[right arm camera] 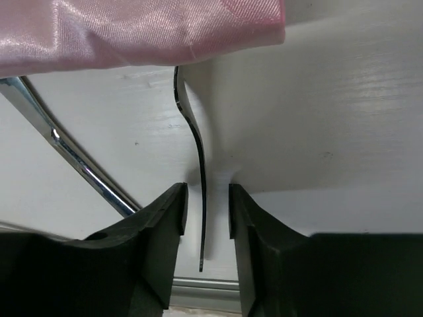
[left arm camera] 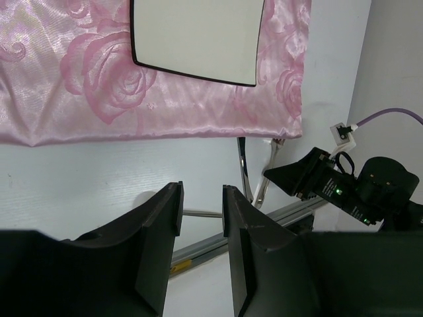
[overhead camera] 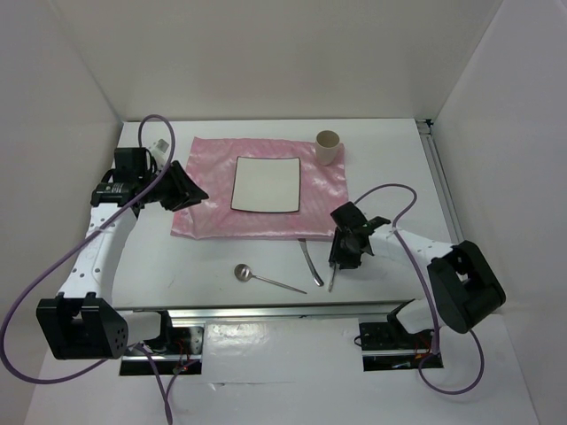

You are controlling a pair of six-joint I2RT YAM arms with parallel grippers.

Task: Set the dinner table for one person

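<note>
I have the right end effector (right arm camera: 207, 195) low over the bench (overhead camera: 204, 266) by its near edge, slightly spread astride a utensil handle (right arm camera: 197, 158). The left end effector (left arm camera: 201, 198) hovers at the left, narrowly spread and empty.

Plain white walls (overhead camera: 266, 53) on 3 sides; soft, even light.

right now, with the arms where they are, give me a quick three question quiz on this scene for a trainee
1. True or false: the cup stands on the plate.
2. Pick one: the spoon lies A) on the plate, B) on the bare dinner table, C) in the cup.
3. Short answer: which gripper has a utensil between its fingers?

Key:
1. False.
2. B.
3. The right gripper; its jaws stand apart on either side of the utensil.
</note>
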